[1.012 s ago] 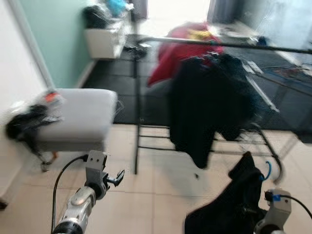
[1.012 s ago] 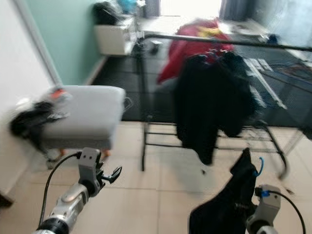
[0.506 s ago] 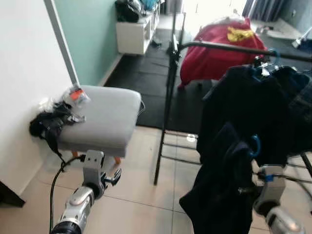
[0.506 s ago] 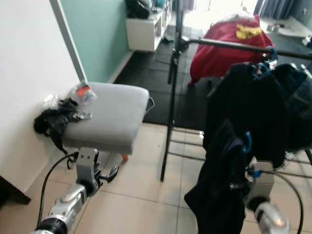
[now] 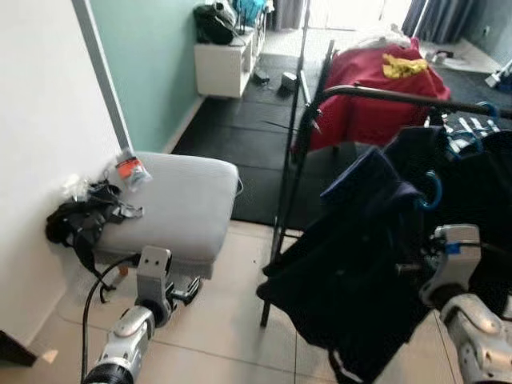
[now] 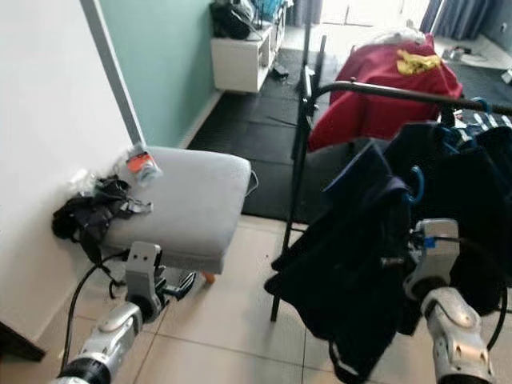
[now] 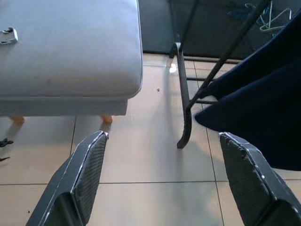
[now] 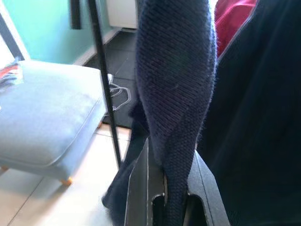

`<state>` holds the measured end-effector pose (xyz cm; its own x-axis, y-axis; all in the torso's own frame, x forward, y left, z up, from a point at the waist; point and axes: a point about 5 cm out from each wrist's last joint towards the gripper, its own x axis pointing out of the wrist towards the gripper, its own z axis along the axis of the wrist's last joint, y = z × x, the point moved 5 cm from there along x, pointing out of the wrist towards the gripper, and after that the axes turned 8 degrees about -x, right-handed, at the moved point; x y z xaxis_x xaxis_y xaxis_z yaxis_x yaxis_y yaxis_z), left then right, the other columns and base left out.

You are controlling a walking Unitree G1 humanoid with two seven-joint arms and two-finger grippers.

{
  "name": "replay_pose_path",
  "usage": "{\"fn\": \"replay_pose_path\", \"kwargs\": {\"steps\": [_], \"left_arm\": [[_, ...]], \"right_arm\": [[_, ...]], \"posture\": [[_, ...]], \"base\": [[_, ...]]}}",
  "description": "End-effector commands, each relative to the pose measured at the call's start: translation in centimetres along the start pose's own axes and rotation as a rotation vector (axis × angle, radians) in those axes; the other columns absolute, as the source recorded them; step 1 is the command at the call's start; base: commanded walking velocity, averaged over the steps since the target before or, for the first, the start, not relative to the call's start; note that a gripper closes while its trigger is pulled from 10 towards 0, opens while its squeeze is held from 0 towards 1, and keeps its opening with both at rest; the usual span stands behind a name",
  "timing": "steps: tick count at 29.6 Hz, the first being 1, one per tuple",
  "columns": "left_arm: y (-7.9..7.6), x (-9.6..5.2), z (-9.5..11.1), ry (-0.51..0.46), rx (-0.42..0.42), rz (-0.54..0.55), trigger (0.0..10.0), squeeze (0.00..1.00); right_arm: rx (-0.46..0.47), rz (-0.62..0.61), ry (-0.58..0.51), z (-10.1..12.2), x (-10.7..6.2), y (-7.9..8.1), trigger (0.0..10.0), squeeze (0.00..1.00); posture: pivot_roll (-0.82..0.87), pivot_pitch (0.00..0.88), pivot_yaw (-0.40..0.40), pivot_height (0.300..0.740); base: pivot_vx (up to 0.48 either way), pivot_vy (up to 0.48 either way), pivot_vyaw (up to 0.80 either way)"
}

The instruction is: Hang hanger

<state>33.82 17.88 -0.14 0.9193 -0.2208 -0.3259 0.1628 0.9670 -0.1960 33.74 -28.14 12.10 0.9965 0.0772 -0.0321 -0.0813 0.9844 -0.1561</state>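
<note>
A dark navy garment (image 5: 360, 264) hangs on a blue hanger whose hook (image 5: 434, 192) stands up just below the black rack rail (image 5: 376, 94), apart from it. My right gripper (image 8: 171, 197) is shut on the knitted cloth at the hanger, holding it up in front of the rack; its fingers (image 8: 138, 188) pinch the fabric from both sides. My left gripper (image 7: 162, 136) hangs low over the tiled floor beside the ottoman, open and holding nothing.
A grey ottoman (image 5: 168, 200) stands at the left wall with black clothes (image 5: 80, 220) heaped on its edge. More dark garments (image 5: 480, 184) hang on the rack at the right. A red garment (image 5: 360, 96) lies beyond, and a white shelf (image 5: 224, 68) at the back.
The view has shifted toward the rack. My right gripper has lifted the navy garment higher, closer to the rail. The left gripper stays low and open.
</note>
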Motion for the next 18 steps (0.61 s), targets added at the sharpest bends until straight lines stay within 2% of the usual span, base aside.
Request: {"fn": "replay_pose_path", "kwargs": {"steps": [1, 3, 12, 18], "left_arm": [[-0.6, 0.1, -0.5, 0.016, 0.002, -0.017, 10.0, 0.00], [-0.6, 0.1, -0.5, 0.016, 0.002, -0.017, 10.0, 0.00], [-0.8, 0.0, -0.6, 0.019, 0.005, -0.022, 10.0, 0.00], [-0.8, 0.0, -0.7, 0.019, 0.001, -0.021, 10.0, 0.00]], "right_arm": [[0.012, -0.034, -0.017, 0.7, -0.2, -1.0, 10.0, 0.00], [0.011, -0.034, -0.018, 0.7, -0.2, -0.9, 10.0, 0.00], [0.012, -0.036, -0.037, 2.0, 0.2, -0.9, 10.0, 0.00], [-0.013, 0.008, -0.046, 3.1, 0.6, 0.0, 10.0, 0.00]], "posture": [[-0.06, 0.068, -0.040, 0.740], [-0.06, 0.068, -0.040, 0.740], [-0.06, 0.062, -0.041, 0.740], [-0.06, 0.063, -0.042, 0.740]], "base": [[0.450, 0.000, -0.80], [0.450, 0.000, -0.80], [0.425, 0.000, 0.00], [0.442, 0.000, 0.00]]}}
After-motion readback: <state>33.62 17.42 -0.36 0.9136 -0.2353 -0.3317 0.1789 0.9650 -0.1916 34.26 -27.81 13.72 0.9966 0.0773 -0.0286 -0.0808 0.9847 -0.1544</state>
